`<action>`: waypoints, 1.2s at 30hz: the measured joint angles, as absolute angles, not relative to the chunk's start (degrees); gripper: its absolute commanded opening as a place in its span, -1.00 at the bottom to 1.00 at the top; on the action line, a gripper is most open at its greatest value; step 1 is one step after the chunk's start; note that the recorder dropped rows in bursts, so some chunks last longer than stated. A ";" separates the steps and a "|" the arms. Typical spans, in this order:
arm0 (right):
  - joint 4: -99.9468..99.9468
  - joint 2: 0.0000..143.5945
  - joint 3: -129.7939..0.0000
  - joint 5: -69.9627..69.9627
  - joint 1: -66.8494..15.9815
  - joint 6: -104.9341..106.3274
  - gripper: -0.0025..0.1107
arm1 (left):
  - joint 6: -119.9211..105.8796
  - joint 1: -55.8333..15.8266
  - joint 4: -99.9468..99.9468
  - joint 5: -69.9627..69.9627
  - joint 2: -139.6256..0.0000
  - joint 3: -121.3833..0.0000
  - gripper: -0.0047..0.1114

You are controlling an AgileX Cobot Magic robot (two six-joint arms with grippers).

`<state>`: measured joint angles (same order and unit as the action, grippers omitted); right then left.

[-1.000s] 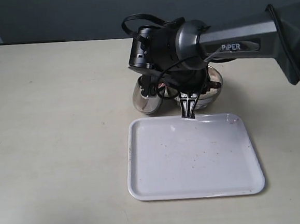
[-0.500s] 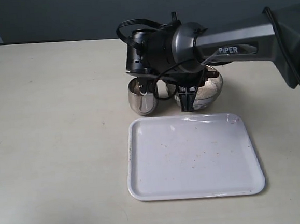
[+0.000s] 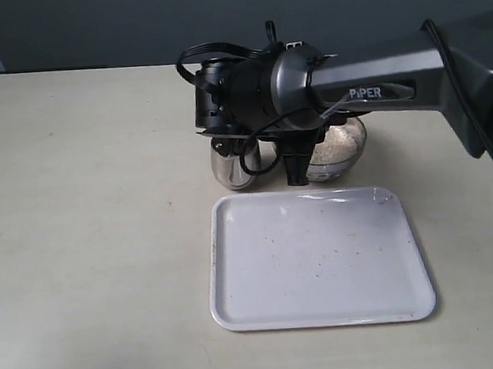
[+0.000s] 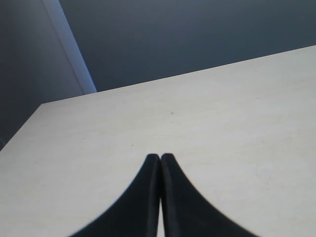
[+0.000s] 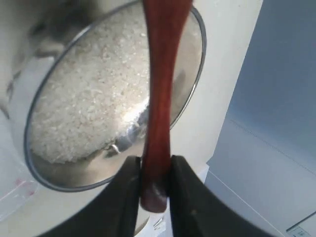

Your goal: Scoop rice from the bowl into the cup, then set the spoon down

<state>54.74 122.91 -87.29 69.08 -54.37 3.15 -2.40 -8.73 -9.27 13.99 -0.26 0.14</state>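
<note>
Reddish spoon (image 5: 160, 89), by its handle, sits clamped in the right gripper's (image 5: 154, 170) jaws, crossing above the rice (image 5: 89, 98) in the bowl (image 3: 335, 171). Cup (image 3: 233, 170) stands just left of the bowl, both at the tray's (image 3: 321, 264) far edge. Left gripper's (image 4: 160, 159) jaws are pressed together, empty.

Right gripper (image 5: 155, 170) clamped — left gripper (image 4: 160, 159) closed.

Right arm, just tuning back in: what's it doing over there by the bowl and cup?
The right gripper is shut on the handle of the wooden spoon, which crosses above the bowl of rice. The arm hangs over the cup and bowl just behind the white tray, hiding the cup's mouth, so whether rice is being poured cannot be told. The left gripper is shut on nothing, over the table.
</note>
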 measured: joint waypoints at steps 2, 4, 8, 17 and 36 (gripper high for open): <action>54.74 122.91 -87.29 69.21 -54.37 3.10 -0.97 | -2.40 -8.73 -9.27 13.99 -0.26 0.14 -0.91; 53.74 122.91 -87.29 69.34 -54.37 3.01 -0.97 | -2.40 -8.73 -9.27 13.99 -0.26 0.14 -0.91; 49.53 122.04 -87.20 69.44 -54.37 3.01 -0.97 | -2.40 -8.73 -9.27 13.99 -0.26 0.14 -0.91; 42.10 116.98 -87.20 69.31 -54.16 3.01 -0.97 | -2.40 -8.73 -9.27 13.99 -0.26 0.14 -0.91; 51.54 118.88 -85.52 67.31 -52.32 3.37 -0.97 | -2.40 -8.73 -9.27 13.99 -0.26 0.14 -0.91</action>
